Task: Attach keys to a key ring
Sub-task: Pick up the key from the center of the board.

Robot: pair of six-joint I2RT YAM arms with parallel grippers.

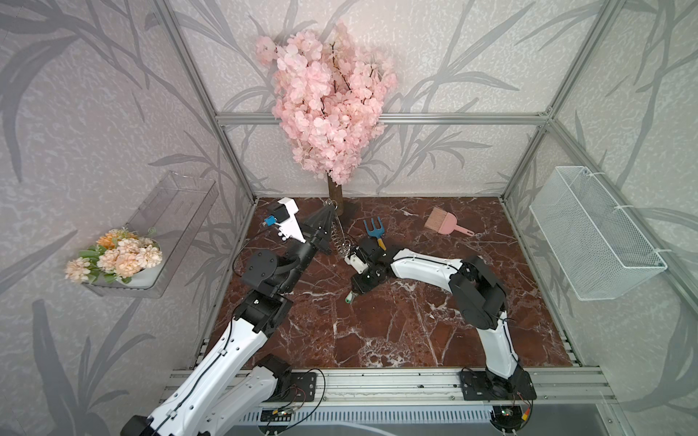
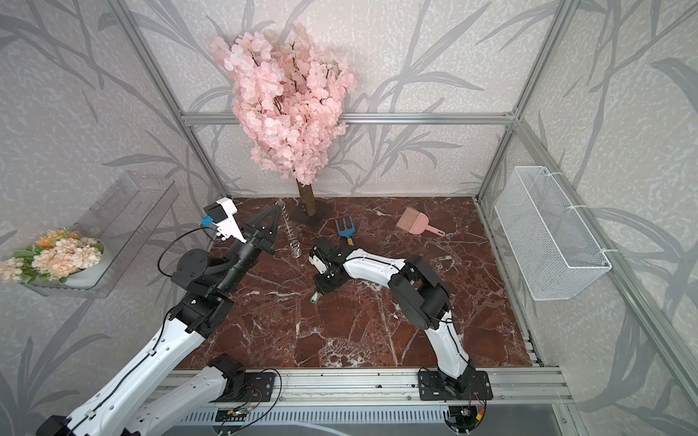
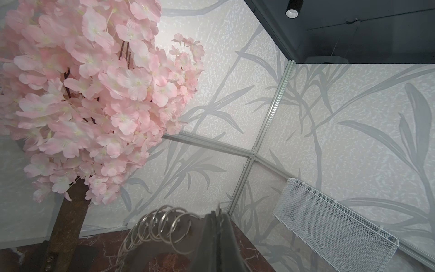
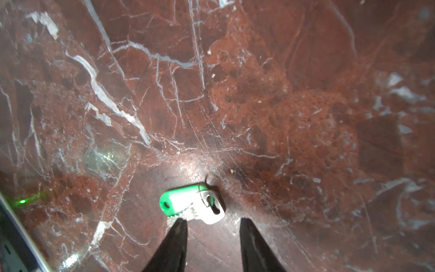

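Observation:
In both top views my left gripper [image 1: 328, 210] is raised over the back left of the marble table, shut on the key ring [image 1: 341, 233], which hangs edge-on below it. The left wrist view shows the closed fingers [image 3: 213, 237] clamped on the grey disc, whose rim carries several silver split rings [image 3: 153, 226]. The key [image 4: 208, 209], silver with a green tag [image 4: 179, 200], lies flat on the marble near the table's middle [image 1: 349, 298]. My right gripper [image 4: 213, 220] is low over it and open. Its fingertips sit just short of the key, with one tip at the key's blade and nothing between the jaws.
A blue-and-yellow toy fork [image 1: 374, 234] lies behind the right wrist, and a pink brush [image 1: 445, 222] is at the back right. The pink blossom tree [image 1: 332, 113] stands at the back centre, close to the left gripper. A white wire basket [image 1: 596, 234] hangs on the right wall and a flower shelf [image 1: 113, 256] on the left.

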